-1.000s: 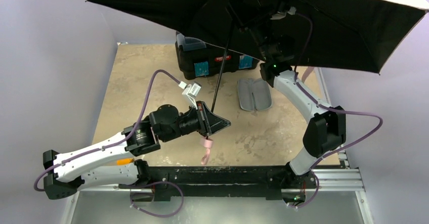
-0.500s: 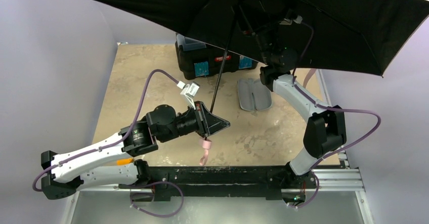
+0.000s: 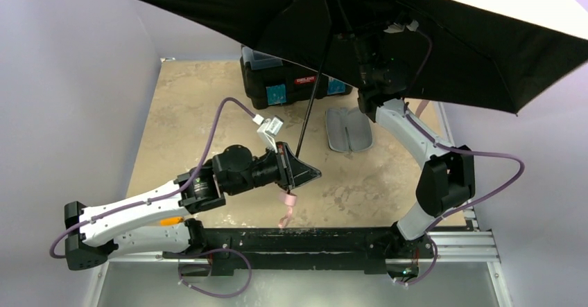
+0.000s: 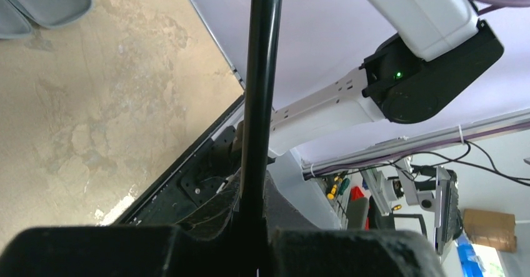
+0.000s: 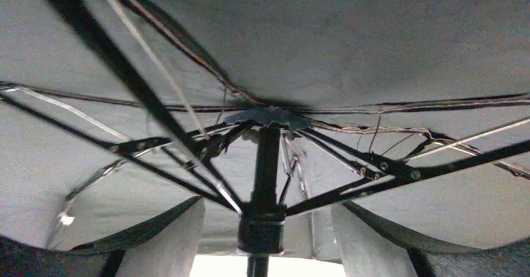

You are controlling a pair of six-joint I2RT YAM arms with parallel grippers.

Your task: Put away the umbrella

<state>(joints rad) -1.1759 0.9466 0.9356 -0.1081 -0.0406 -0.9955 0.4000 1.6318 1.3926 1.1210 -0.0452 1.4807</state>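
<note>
Since a second ago the canopy has tipped rightward and the left gripper (image 3: 299,174) has shifted right. It is clamped low on the shaft (image 4: 261,102); the umbrella (image 3: 388,37) is open, aloft over the table. The right gripper (image 5: 265,258) is spread, loose around the runner (image 5: 261,227). Risk: a skewed pull bends the ribs or slips the clamp. Count: one umbrella, one grey case (image 3: 349,129), one black toolbox (image 3: 291,85), two grippers

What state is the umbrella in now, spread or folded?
Spread. The umbrella canopy is stretched wide above the table, and the right wrist view shows its ribs fanned out from the shaft.
</note>
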